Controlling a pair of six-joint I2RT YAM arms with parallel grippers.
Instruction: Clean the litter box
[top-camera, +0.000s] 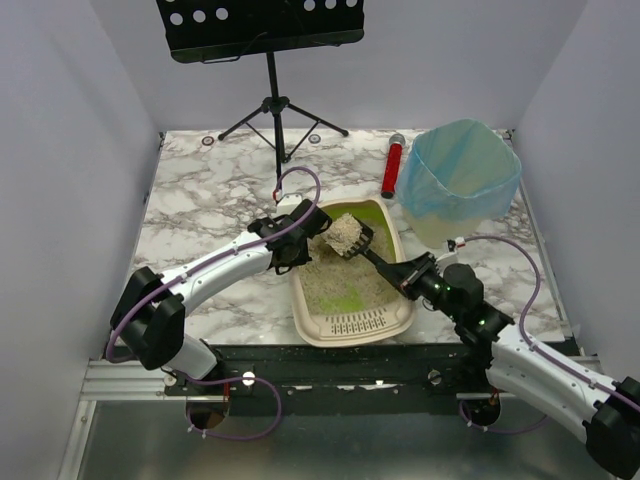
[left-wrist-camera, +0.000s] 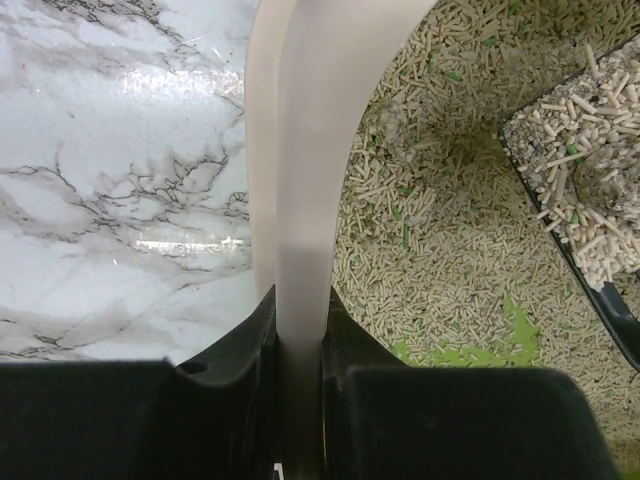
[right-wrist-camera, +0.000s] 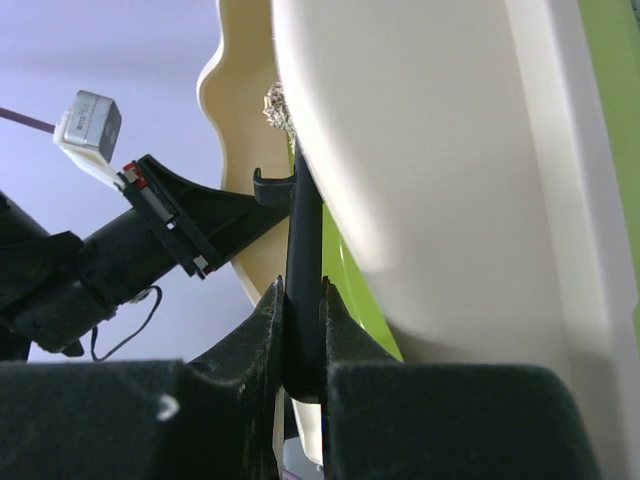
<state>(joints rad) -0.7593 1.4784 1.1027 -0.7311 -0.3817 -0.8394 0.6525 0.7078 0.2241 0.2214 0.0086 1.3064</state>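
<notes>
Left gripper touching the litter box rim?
Touching. The left wrist view shows the left gripper shut on the litter box, its beige rim pinched between both fingers with no gap on either side.

Glossy marbled table (top-camera: 195, 205), smooth plastic litter box (left-wrist-camera: 305, 180), rough granules (left-wrist-camera: 440, 250), matt black scoop (top-camera: 380, 263)

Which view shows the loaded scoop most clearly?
The top external view: nearly the whole scoop shows, heaped with litter, over the litter box. The left wrist view catches only part of its loaded head; the right wrist view only its handle, edge-on.
</notes>
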